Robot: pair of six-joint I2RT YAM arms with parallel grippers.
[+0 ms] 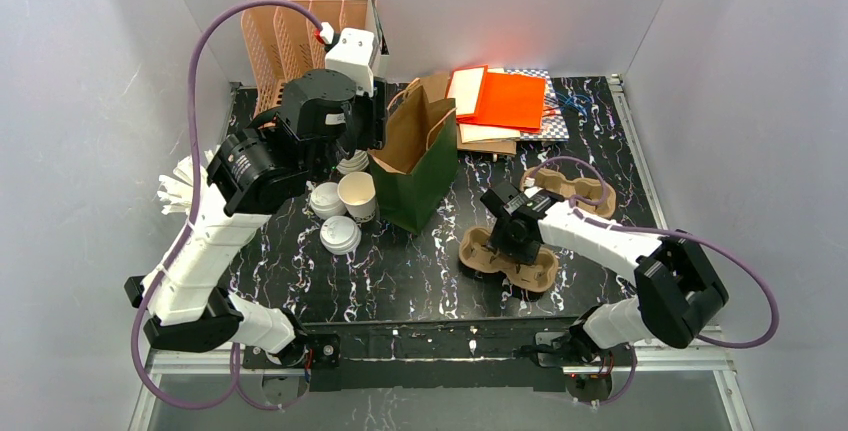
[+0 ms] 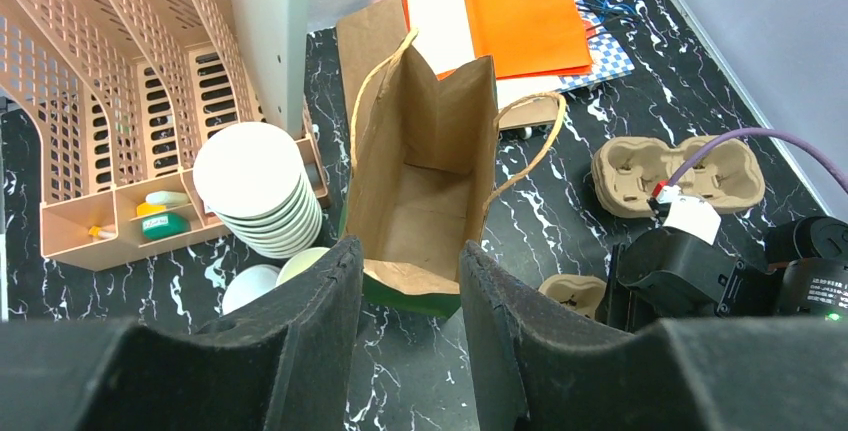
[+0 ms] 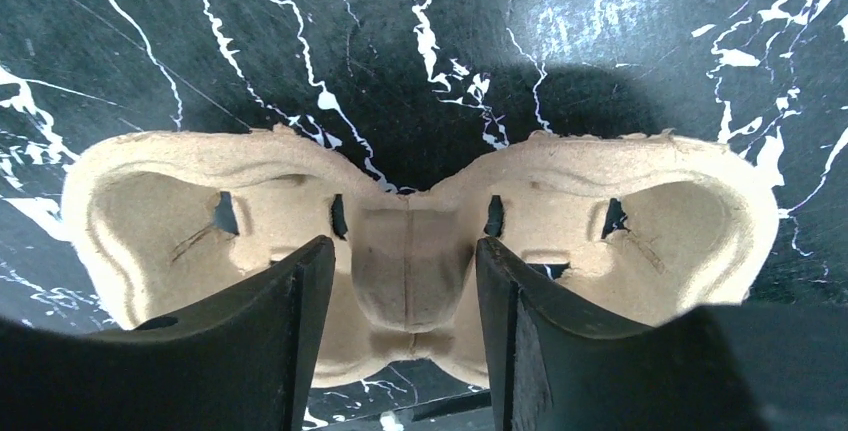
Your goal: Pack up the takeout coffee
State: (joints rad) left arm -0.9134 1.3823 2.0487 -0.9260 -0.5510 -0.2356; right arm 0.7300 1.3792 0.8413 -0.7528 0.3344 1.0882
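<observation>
Green paper bag (image 2: 425, 151) stands open on the black table (image 1: 400, 271), the left gripper (image 2: 408, 249) above its mouth with fingers spread. The white coffee cup (image 1: 357, 194) stands open-topped just left of the bag. The right gripper (image 3: 405, 251) straddles the middle ridge of a cardboard cup carrier (image 3: 640, 211), fingers apart on either side.

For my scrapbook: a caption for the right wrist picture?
Right gripper straddling the middle of a cardboard cup carrier on a marbled table.
</observation>
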